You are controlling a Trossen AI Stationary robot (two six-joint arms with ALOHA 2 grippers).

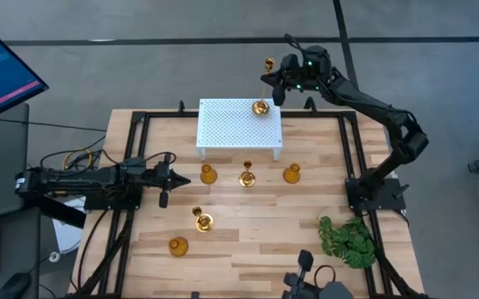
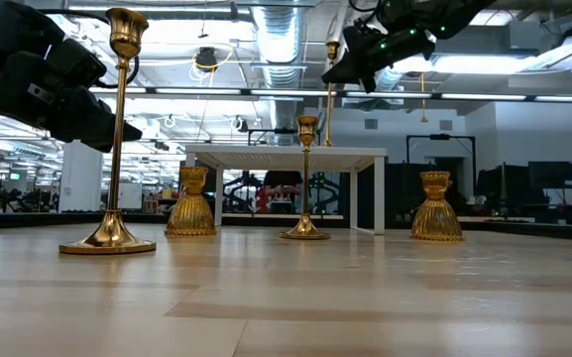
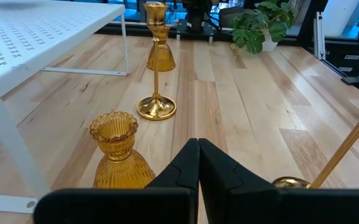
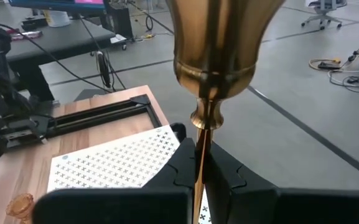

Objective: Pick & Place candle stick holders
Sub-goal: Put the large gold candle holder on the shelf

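1. Right gripper (image 1: pixel 274 83): fingers clamped on the stem of a slim brass candlestick (image 4: pixel 216 56), its base over the far right corner of the white perforated stand (image 1: pixel 222 124).
2. Advice: lower it vertically, releasing only once the base sits flat.
3. Left gripper (image 1: pixel 171 178): fingers together, empty, beside a squat amber holder (image 1: pixel 208 174).

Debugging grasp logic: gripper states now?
Left gripper: shut, empty, over the table.
Right gripper: shut on tall brass candle stick holder, above white stand.
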